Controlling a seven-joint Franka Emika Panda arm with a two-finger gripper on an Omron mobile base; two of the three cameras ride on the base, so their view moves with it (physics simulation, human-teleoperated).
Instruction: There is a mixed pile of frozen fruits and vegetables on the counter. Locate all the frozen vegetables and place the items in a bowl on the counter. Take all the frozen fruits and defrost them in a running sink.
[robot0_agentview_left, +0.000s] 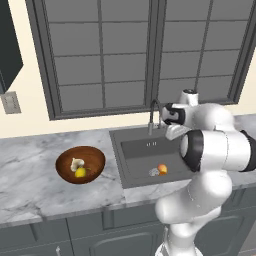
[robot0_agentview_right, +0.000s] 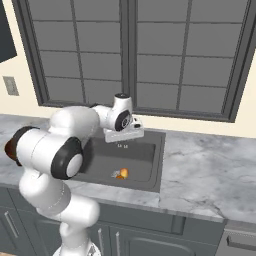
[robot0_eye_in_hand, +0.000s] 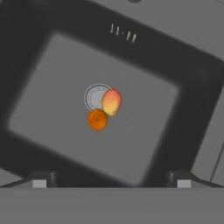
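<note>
A: What is sitting at the left?
B: The bowl (robot0_agentview_left: 80, 164) is resting on the counter (robot0_agentview_left: 30, 170), holding the yellow piece (robot0_agentview_left: 80, 172) and the whitish lump (robot0_agentview_left: 76, 163).
A: And further right?
B: In the sink (robot0_agentview_left: 142, 152), the orange ball (robot0_eye_in_hand: 97, 119) and the peach-like ball (robot0_eye_in_hand: 112, 101) are lying touching at the drain (robot0_eye_in_hand: 93, 97). The gripper (robot0_eye_in_hand: 111, 177) is hovering above, fingers spread wide, gripping nothing.
</note>
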